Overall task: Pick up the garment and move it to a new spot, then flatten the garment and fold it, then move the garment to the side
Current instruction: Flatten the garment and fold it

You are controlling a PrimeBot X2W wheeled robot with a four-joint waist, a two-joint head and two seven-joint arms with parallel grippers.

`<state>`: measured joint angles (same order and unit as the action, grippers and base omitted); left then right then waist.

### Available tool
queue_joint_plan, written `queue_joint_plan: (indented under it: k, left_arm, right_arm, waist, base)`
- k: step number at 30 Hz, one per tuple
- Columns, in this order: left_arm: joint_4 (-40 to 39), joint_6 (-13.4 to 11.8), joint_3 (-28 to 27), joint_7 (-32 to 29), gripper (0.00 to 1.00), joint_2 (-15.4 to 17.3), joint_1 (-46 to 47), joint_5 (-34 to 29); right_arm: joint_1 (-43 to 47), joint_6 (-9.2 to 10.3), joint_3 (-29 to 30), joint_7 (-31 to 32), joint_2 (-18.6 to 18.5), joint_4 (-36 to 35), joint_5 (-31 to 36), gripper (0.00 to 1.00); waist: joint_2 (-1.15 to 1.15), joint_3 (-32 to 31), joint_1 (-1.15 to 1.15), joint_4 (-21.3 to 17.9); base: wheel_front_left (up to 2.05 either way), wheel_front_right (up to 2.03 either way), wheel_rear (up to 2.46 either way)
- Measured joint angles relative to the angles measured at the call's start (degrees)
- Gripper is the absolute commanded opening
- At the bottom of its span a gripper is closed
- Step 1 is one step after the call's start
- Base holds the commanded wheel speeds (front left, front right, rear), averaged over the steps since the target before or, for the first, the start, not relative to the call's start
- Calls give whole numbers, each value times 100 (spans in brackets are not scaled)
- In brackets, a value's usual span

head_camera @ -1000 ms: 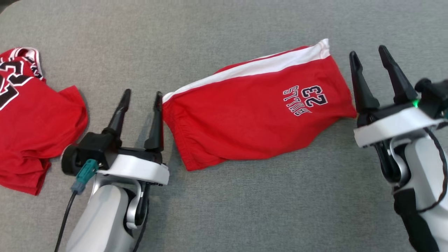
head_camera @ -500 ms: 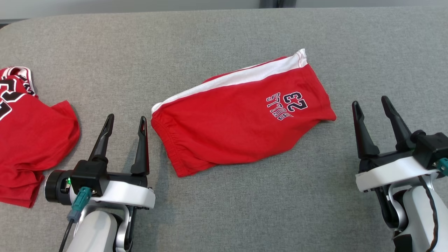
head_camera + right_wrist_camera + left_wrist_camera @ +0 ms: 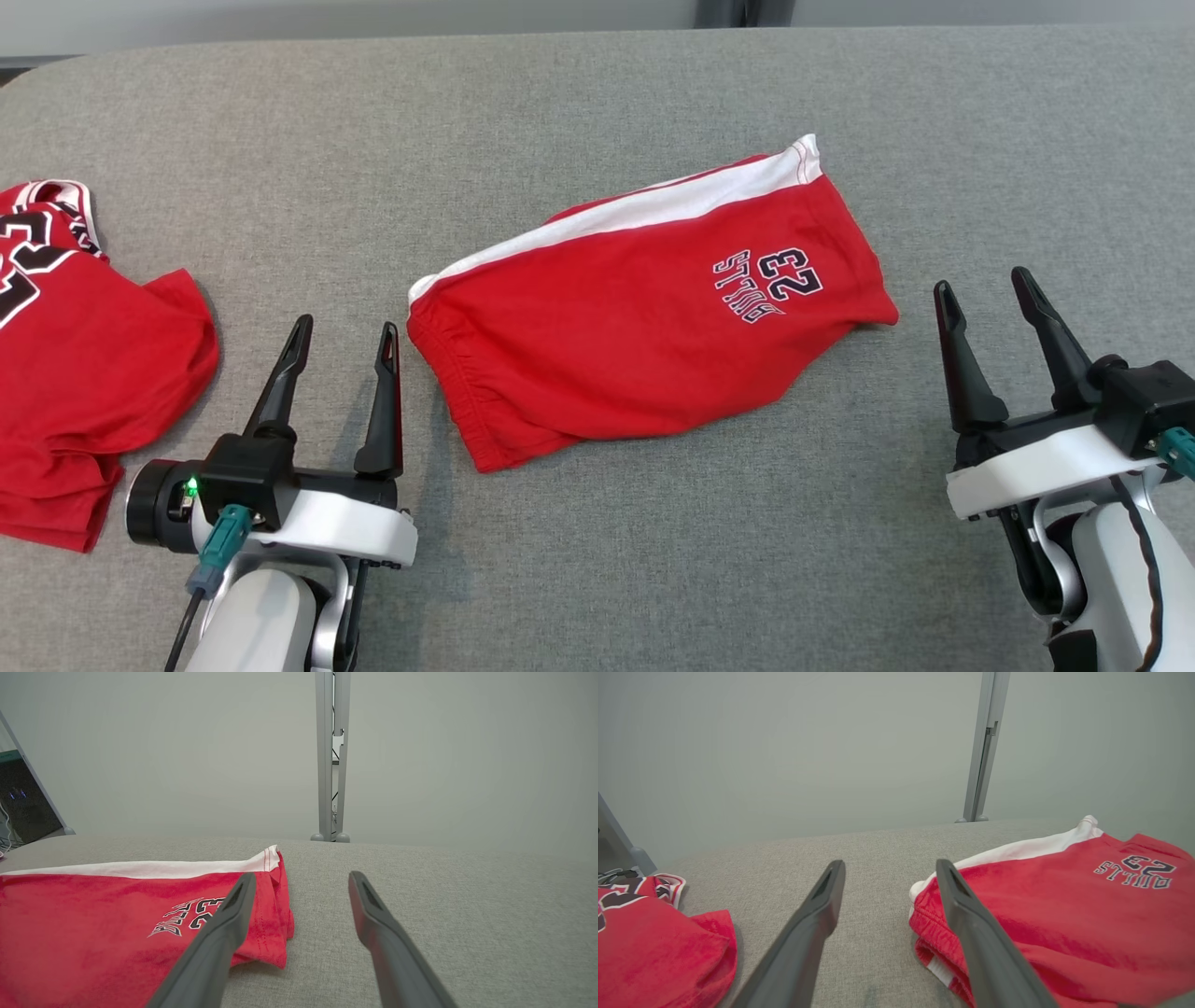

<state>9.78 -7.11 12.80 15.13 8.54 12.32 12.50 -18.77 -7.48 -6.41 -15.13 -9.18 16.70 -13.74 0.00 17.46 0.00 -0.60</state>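
The garment, red shorts (image 3: 644,327) with a white side stripe and a "BULLS 23" print, lies folded and slanted on the grey table. My left gripper (image 3: 346,325) stands open just left of the waistband end, slightly nearer to me, touching nothing. In the left wrist view the shorts (image 3: 1064,914) lie to the right of that gripper (image 3: 890,863). My right gripper (image 3: 981,280) is open and empty, just past the shorts' right end. The right wrist view has the shorts (image 3: 93,924) to the left of my right gripper (image 3: 302,875), partly behind its left finger.
A crumpled red jersey (image 3: 84,364) with black and white lettering lies at the table's left side, also seen in the left wrist view (image 3: 649,947). The table's far edge (image 3: 560,33) meets a pale wall. A metal post (image 3: 331,756) stands behind it.
The head view has shifted back. Both open grippers have drawn toward the near edge, away from the shorts' two ends. The shorts lie as before.
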Motion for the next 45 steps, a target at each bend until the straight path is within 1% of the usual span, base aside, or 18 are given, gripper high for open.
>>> queue_joint_plan:
  k: [5,8,14,18,26,27,28,29,34,37,41,45]
  left_arm:
    - [14,10,10,0,100,-8,50,-33]
    - [18,52,48,0,100,-46,122,-45]
    - [38,126,156,0,100,-174,276,-65]
    - [56,165,203,0,100,-231,359,-91]
    - [111,237,221,0,100,-313,484,-142]
    - [113,253,220,0,100,-318,491,-145]
    - [114,254,220,0,100,-331,502,-158]
    - [115,258,216,0,100,-336,512,-172]
    - [133,258,160,1,100,-345,499,-193]
    - [146,265,132,0,100,-343,422,-202]
    - [163,313,123,0,100,-259,286,-246]
    - [170,335,109,0,100,-197,161,-245]
  right_arm:
    - [-60,0,4,0,-26,78,-11,100]
    - [-205,0,-41,-1,-124,303,-25,100]
    - [-710,-1,-381,90,-271,1122,-221,100]
    - [-1078,-1,-666,158,-301,1737,-420,100]
    - [-1831,-1,-1182,368,-344,2762,-983,100]
    - [-1905,-1,-1251,392,-347,2839,-1071,71]
    - [-1961,-1,-1305,388,-355,2895,-1134,24]
    - [-2001,-1,-1359,381,-355,2953,-1216,0]
    - [-2016,-1,-1604,221,-332,3050,-1591,0]
    - [-1772,-1,-1622,88,-324,2939,-1797,0]
    - [-1259,-1,-1436,20,-250,2621,-2108,0]
    - [-737,-2,-1187,-1,-270,2258,-2114,0]
  waist:
    - [0,34,0,34]
    - [0,71,0,98]
    - [0,196,0,293]
    - [0,309,0,427]
    - [0,497,0,623]
    - [0,508,0,638]
    - [0,515,0,650]
    - [0,516,0,658]
    - [0,435,0,618]
    - [0,344,0,564]
    - [0,195,0,448]
    - [0,59,0,296]
  base:
    - [0,0,0]
    - [0,0,0]
    - [0,0,0]
    - [0,0,0]
    - [0,0,0]
    - [0,0,0]
    - [0,0,0]
    - [0,0,0]
    - [0,0,0]
    - [0,0,0]
    - [0,0,0]
    - [0,0,0]
